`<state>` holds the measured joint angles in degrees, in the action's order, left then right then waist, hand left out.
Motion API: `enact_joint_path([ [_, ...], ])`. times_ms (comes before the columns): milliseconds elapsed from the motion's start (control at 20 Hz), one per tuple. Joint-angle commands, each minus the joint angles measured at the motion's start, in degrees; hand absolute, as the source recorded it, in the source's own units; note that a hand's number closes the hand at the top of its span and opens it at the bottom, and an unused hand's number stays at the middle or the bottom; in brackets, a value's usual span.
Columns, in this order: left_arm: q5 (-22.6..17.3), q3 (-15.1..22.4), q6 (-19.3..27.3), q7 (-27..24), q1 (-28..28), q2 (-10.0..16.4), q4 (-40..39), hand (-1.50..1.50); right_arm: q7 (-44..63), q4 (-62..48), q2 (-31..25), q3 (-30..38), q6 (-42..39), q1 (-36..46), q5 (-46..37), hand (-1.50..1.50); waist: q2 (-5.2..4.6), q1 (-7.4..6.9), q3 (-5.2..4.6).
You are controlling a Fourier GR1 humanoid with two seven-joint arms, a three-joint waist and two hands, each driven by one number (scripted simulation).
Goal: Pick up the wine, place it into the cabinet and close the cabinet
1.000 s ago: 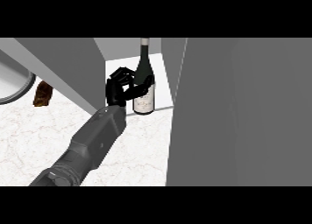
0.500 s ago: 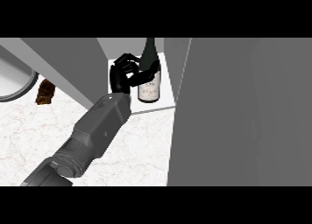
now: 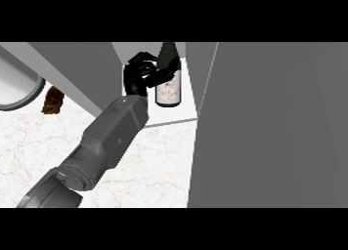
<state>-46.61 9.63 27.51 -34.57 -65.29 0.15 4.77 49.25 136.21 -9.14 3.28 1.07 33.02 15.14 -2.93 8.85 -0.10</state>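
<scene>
Wine [image 3: 167,92] is inside the cabinet [image 3: 181,113], left hand [image 3: 138,78] curled round it.

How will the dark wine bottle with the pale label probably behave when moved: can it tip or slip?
The dark glass wine bottle is tall and narrow, so it probably tips easily if pushed high. Its smooth, rigid body looks slippery and likely breakable. The left hand curls round its upper part, which should steady it.

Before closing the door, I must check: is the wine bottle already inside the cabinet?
Inside: the wine bottle sits between the cabinet walls, over its white floor, the left hand curled round it.
</scene>
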Motion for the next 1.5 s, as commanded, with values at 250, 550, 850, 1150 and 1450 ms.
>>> enact_joint_path([
  [250, 3.5, 2.8, 3.6, -0.4, -2.0, 1.8, -3.8, 1.5, 0.6, 0.2, -0.1, 0.9, -0.2, -0.1, 1.8, -1.5, -0.38, -0.15, 0.04],
  [550, 8.3, 7.4, 11.0, 0.1, -1.4, 4.0, -4.7, 1.5, -0.4, 1.2, 0.2, 0.6, -0.7, -1.3, 1.3, -1.5, -0.39, 0.04, 0.09],
  [850, 10.0, 9.0, 14.7, 1.5, 1.0, 6.6, -4.8, 1.5, -1.5, 1.3, 0.9, 0.4, -1.0, -1.1, 2.0, -1.5, -1.25, 0.8, 0.03],
  [1150, 12.2, 11.0, 15.8, 2.9, 3.1, 7.6, -4.7, 1.5, -1.1, 1.2, 0.2, -0.3, -2.0, -0.9, 1.8, -1.5, -1.23, 0.45, -0.04],
  [1450, 12.3, 10.9, 12.7, 4.8, 2.0, 7.2, -4.7, -1.5, -1.3, 1.9, 0.9, -0.8, -1.8, -1.1, 1.9, -1.5, -1.19, 1.18, -0.1],
])
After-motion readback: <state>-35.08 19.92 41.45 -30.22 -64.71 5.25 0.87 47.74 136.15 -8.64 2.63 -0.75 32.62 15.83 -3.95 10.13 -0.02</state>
